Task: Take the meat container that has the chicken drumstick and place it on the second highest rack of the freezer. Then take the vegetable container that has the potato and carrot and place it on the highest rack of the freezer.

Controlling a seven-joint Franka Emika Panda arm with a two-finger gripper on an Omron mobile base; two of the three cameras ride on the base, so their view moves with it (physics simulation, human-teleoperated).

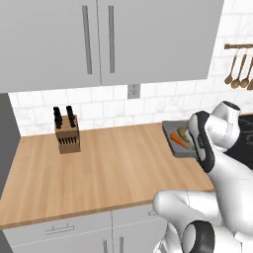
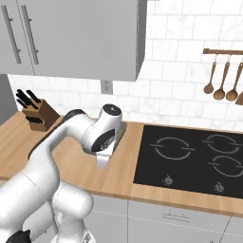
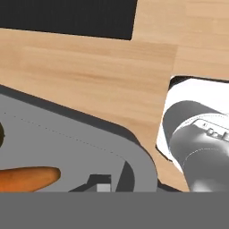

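Note:
The vegetable container (image 1: 168,129) is a flat dark-grey tray at the right end of the wooden counter. It holds the orange carrot (image 1: 179,141) and the yellowish potato (image 1: 183,132). My white hand reaches down over the tray's right side and hides that edge. In the hand view the carrot (image 3: 27,177) lies on the tray floor. My gripper (image 3: 105,184) sits at the tray's rounded corner wall (image 3: 134,166), shut on it. The meat container with the chicken drumstick, the freezer and its racks are out of view.
A wooden knife block (image 1: 66,134) stands at the back left of the counter (image 1: 108,168). A black cooktop (image 2: 190,159) lies right of the tray. Wooden spoons (image 2: 220,80) hang on the tiled wall. Grey wall cabinets (image 1: 99,39) hang overhead.

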